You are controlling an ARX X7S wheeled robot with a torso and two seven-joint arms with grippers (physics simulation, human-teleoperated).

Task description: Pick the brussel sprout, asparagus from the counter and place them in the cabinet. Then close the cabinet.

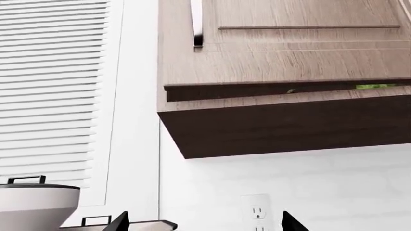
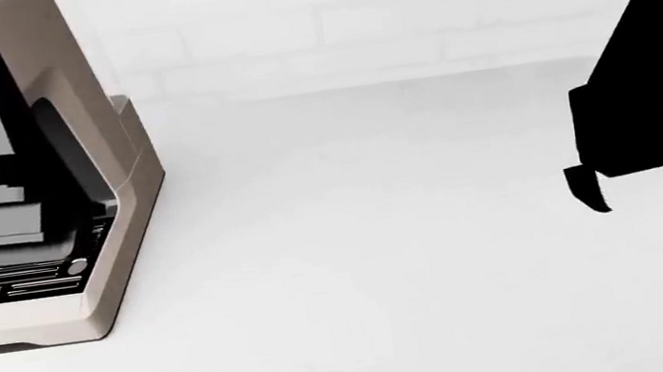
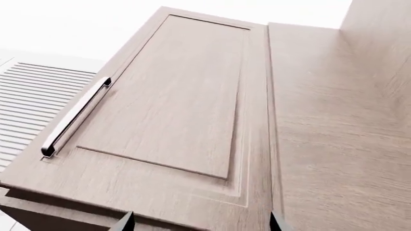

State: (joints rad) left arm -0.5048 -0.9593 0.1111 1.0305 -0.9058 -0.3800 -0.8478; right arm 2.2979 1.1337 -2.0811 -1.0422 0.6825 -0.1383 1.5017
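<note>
cabinet door nearly shut, green showing through the gap

wood-grain cabinet (image 1: 282, 53) fills the upper right of the left wrist frame, seen from below, its one door ajar by a thin slit along the bottom edge. one sliver of bright green, probably the asparagus (image 1: 376, 86), shows in that slit at the right, inside the cabinet; one tiny pale fleck sits further left in the slit, too small to identify. the brussel sprout cannot be made out in any view. one chrome bar handle (image 1: 197, 24) runs down the door at top centre. one white wall outlet (image 1: 258, 211) sits at bottom centre, no writing legible. white louvred slats (image 1: 51, 91) fill the left side.

left gripper (image 1: 205, 224): two dark fingertips at the bottom edge, spread apart, nothing between them.

right wrist frame: the same door panel close up, one handle at centre left. right gripper (image 3: 201, 222): two fingertips at the bottom edge, apart, holding nothing.

head frame: white counter (image 2: 368, 268) across the middle, one beige appliance (image 2: 118, 224) at left. no brand or label is readable.
</note>
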